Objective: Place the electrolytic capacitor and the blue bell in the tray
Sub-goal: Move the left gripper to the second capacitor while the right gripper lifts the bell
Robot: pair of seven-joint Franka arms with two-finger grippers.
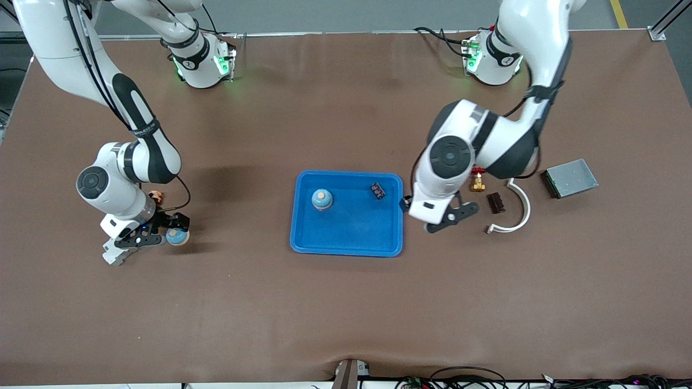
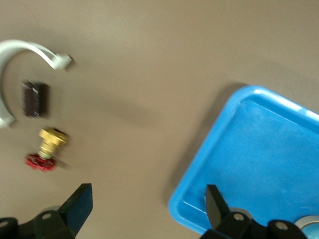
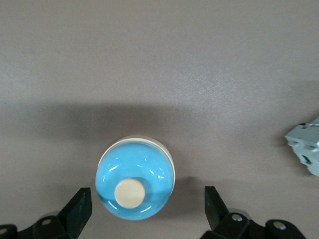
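The blue tray (image 1: 346, 243) lies mid-table. In it stand one blue bell (image 1: 322, 199) with a cream button and a small dark electrolytic capacitor (image 1: 378, 190). A second blue bell (image 1: 177, 236) (image 3: 135, 184) stands on the table toward the right arm's end. My right gripper (image 1: 162, 233) (image 3: 148, 206) hangs low over this bell, open, with a finger on either side and not touching it. My left gripper (image 1: 451, 218) (image 2: 147, 204) is open and empty over the table, beside the tray's edge (image 2: 199, 199) toward the left arm's end.
Toward the left arm's end lie a brass valve (image 1: 477, 183) (image 2: 50, 144) with a red handle, a brown chip (image 1: 496, 202) (image 2: 35, 98), a white curved clamp (image 1: 516, 210) (image 2: 30, 50) and a grey metal box (image 1: 570, 178). A pale grey part (image 3: 305, 147) lies by the right gripper.
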